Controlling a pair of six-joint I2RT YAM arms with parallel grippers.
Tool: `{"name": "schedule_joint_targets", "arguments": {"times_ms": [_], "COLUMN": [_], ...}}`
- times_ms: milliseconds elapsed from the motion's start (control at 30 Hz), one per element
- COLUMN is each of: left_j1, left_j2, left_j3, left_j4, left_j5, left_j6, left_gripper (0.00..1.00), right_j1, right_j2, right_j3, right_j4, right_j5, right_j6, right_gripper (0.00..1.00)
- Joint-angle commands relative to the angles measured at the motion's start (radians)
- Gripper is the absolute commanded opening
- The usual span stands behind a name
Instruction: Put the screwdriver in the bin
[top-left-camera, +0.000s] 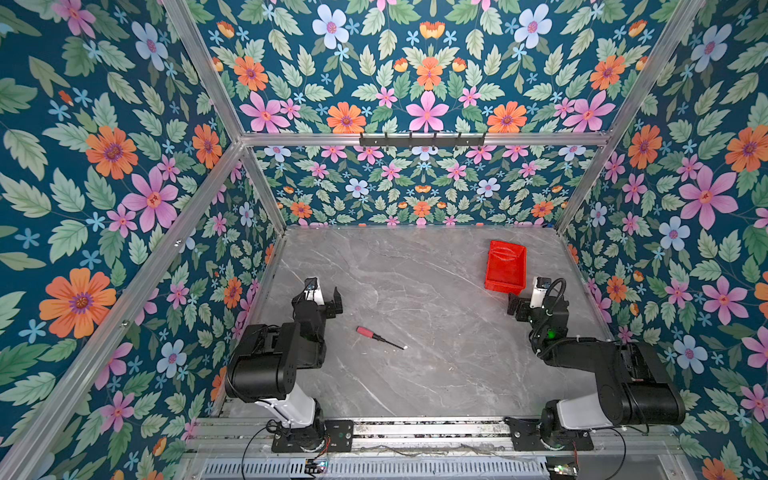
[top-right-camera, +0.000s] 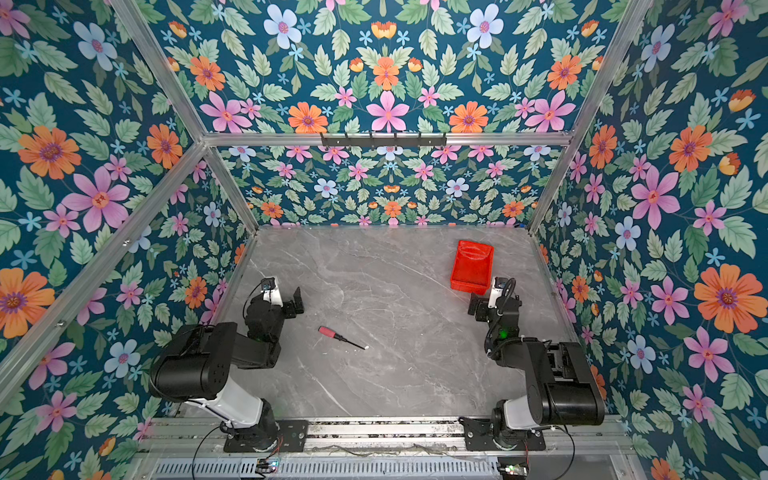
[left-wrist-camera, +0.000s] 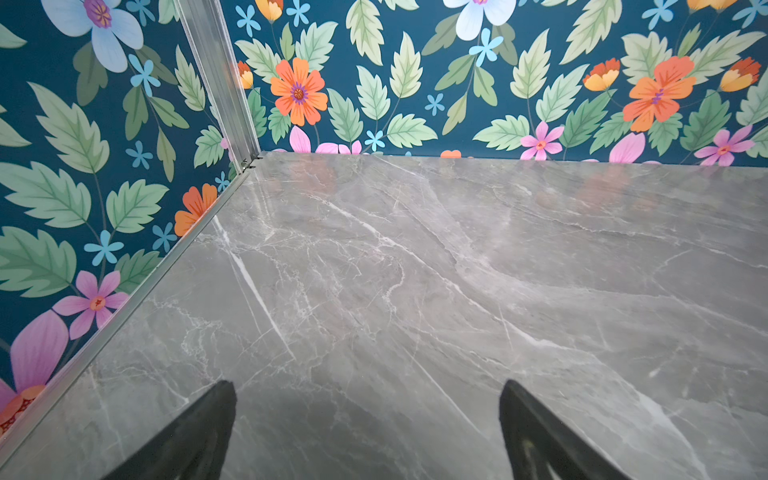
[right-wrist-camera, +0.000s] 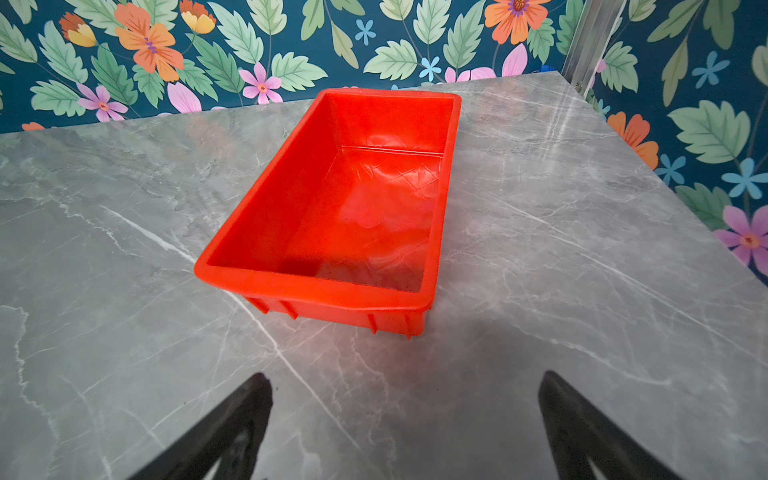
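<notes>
Red-handled screwdriver (top-left-camera: 380, 337) lies on marble table (top-left-camera: 415, 270), well apart from the bin (top-left-camera: 503, 286).

No legible text, label or number anywhere.

Enclosed robotics lab cell: aluminium frame (top-left-camera: 415, 139), floral-papered walls (top-left-camera: 428, 62), marble-look tabletop (top-left-camera: 415, 270), two rail-mounted robot arms (top-left-camera: 266, 365).

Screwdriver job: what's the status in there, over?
Left hand open, empty. Right hand open, empty, just short of the bin. Screwdriver lying on the table between the arms, untouched. Nothing in the bin, nothing in the way.
</notes>
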Motion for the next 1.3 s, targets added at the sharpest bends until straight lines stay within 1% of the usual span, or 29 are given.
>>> {"name": "schedule_joint_targets", "arguments": {"times_ms": [0, 367, 433, 500, 567, 667, 867, 967, 1067, 1167, 1267], "left_j1": [0.0, 0.001, -0.001, -0.01, -0.018, -0.033, -0.098, -0.154, -0.236, -0.298, -0.335], "left_j2": [-0.003, -0.004, -0.01, -0.035, -0.071, -0.139, -0.274, -0.331, -0.383, -0.422, -0.456], "left_j3": [-0.001, -0.003, -0.003, 0.004, 0.019, 0.04, 0.076, 0.122, 0.163, 0.209, 0.263], "left_j4": [0.032, 0.037, 0.039, 0.0, -0.059, -0.155, -0.327, -0.449, -0.559, -0.699, -0.866], "left_j5": [-0.004, -0.002, 0.014, 0.007, -0.006, -0.035, -0.125, -0.176, -0.265, -0.342, -0.366], "left_j6": [-0.006, -0.005, 0.002, 0.013, 0.019, 0.022, 0.009, -0.015, -0.046, -0.139, -0.295], "left_gripper": [1.0, 1.0, 1.0, 1.0, 1.0, 1.0, 1.0, 1.0, 1.0, 1.0, 1.0], "right_j1": [0.001, 0.002, 0.001, 0.001, 0.001, 0.001, 0.005, 0.023, 0.061, 0.119, 0.177], "right_j2": [0.001, 0.0, 0.001, 0.0, -0.016, -0.08, -0.266, -0.36, -0.442, -0.515, -0.579], "right_j3": [0.003, 0.004, 0.002, 0.001, 0.007, 0.029, 0.031, 0.04, 0.06, 0.077, 0.093], "right_j4": [0.033, 0.033, 0.032, 0.035, 0.014, -0.081, -0.236, -0.327, -0.426, -0.51, -0.594], "right_j5": [-0.007, -0.006, -0.006, -0.006, -0.004, -0.014, -0.019, -0.017, -0.018, -0.007, -0.006], "right_j6": [0.001, 0.001, 0.0, 0.0, 0.001, -0.007, -0.015, -0.029, -0.053, -0.08, -0.105], "right_gripper": [0.99, 0.99, 0.99, 0.99, 0.99, 0.99, 0.99, 0.99, 0.99, 0.99, 0.99]}}
